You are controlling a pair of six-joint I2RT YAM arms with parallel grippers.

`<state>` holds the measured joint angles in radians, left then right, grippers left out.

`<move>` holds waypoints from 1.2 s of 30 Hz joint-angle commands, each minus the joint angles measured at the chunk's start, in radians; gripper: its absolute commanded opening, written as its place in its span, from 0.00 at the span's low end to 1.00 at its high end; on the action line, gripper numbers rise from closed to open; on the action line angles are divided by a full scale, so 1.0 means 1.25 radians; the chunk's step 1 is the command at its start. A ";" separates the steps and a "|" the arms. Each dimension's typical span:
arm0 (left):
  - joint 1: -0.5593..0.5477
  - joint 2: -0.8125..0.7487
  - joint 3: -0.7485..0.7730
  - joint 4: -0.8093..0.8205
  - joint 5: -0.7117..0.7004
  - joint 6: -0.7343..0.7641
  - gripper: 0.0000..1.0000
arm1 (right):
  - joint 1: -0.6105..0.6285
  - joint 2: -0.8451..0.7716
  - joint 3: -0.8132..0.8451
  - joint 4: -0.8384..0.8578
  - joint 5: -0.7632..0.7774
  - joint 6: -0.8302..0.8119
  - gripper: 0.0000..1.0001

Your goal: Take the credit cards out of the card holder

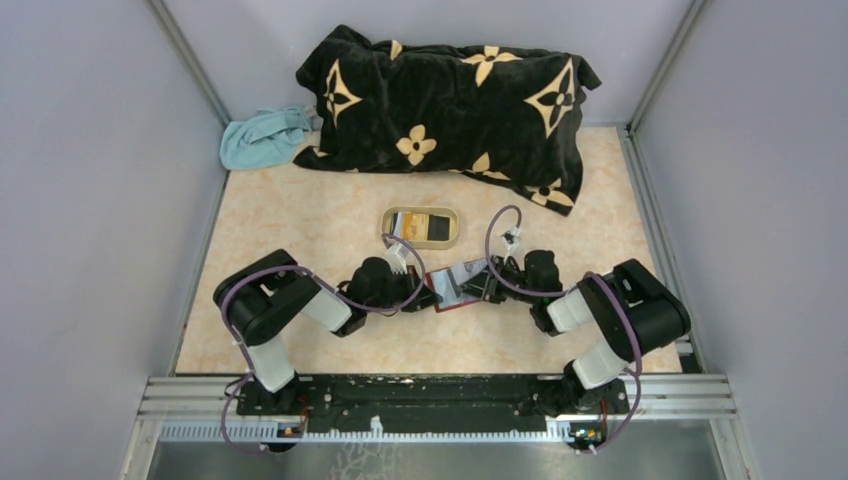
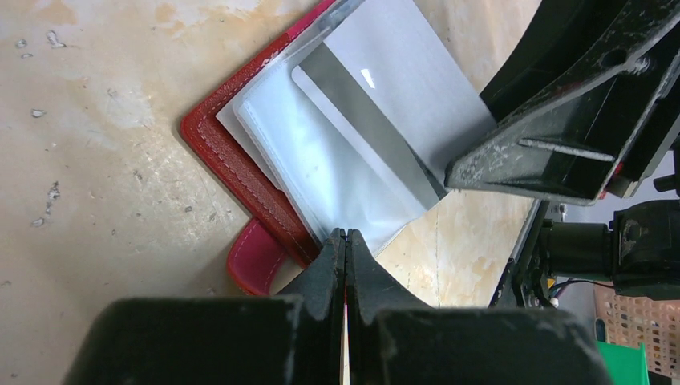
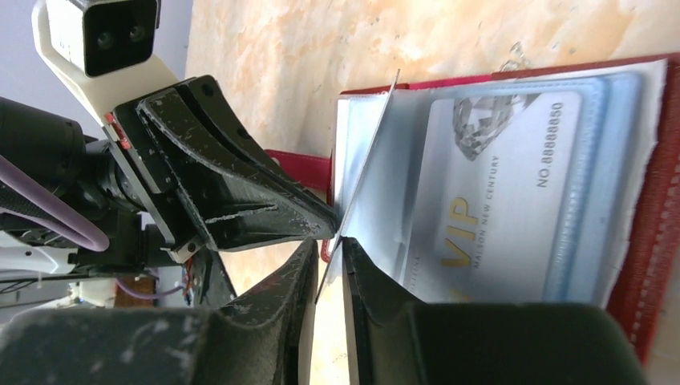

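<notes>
**Both grippers pinched shut at the card holder**

The left arm (image 1: 268, 312) folds at its elbow well to the left of the card holder (image 2: 232, 164) and reaches low towards it. The left gripper (image 2: 346, 241) sits at the holder's left edge, where its two fingers press together with no gap and nip the clear inner leaf. The right arm (image 1: 622, 312) mirrors this, with its elbow well to the right of the holder and its forearm running leftward. The right gripper (image 3: 329, 273) is over the holder's right side, its fingers almost together and clamping a thin white credit card (image 2: 377, 132) seen edge-on. The two sets of fingertips lie just beside each other above the holder.
</notes>
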<state>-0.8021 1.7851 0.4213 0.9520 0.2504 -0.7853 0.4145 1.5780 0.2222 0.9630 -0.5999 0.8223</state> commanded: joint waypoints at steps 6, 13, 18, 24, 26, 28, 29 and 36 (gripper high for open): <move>0.004 0.021 -0.016 -0.053 0.008 0.016 0.00 | -0.020 -0.121 0.014 -0.144 0.050 -0.098 0.00; 0.004 -0.007 -0.019 -0.066 0.008 0.018 0.00 | -0.020 -0.190 0.034 -0.239 0.089 -0.134 0.00; 0.004 -0.059 -0.041 -0.035 0.020 0.010 0.19 | -0.020 -0.313 0.051 -0.355 0.143 -0.165 0.00; 0.004 -0.138 -0.031 -0.045 0.059 0.024 0.60 | -0.020 -0.402 0.106 -0.466 0.146 -0.204 0.00; 0.004 -0.168 -0.037 -0.052 0.058 0.029 0.61 | -0.020 -0.391 0.140 -0.480 0.147 -0.204 0.00; 0.004 -0.209 -0.053 -0.059 0.041 0.032 0.60 | -0.020 -0.363 0.167 -0.466 0.159 -0.197 0.00; 0.004 -0.230 -0.064 -0.062 0.027 0.034 0.60 | -0.020 -0.342 0.183 -0.453 0.164 -0.192 0.00; 0.003 -0.451 -0.140 -0.159 -0.119 0.047 0.58 | 0.032 -0.131 0.357 -0.440 0.296 -0.156 0.00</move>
<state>-0.8005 1.3460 0.2844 0.8310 0.2203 -0.7570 0.4072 1.3075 0.5171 0.4019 -0.3546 0.6128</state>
